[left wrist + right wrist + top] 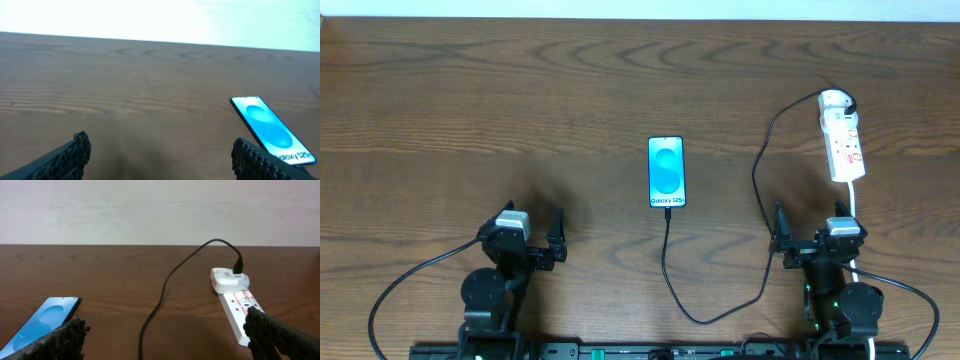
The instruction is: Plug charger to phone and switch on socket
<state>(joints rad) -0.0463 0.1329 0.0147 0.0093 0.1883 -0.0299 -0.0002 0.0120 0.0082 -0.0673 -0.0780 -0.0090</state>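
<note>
The phone (667,172) lies flat at the table's middle, blue screen up, reading "Galaxy S25". It also shows in the left wrist view (270,127) and the right wrist view (42,320). The black charger cable (666,265) meets the phone's near end, loops right and runs up to the round end of the white socket strip (844,140); the strip and cable also show in the right wrist view (235,305), (165,287). My left gripper (535,240) is open and empty, left of the phone. My right gripper (805,240) is open and empty, just below the strip.
The strip's thicker white cord (854,200) runs down past my right arm toward the table's front edge. A pale wall (160,210) stands behind the far edge of the brown wooden table (470,120).
</note>
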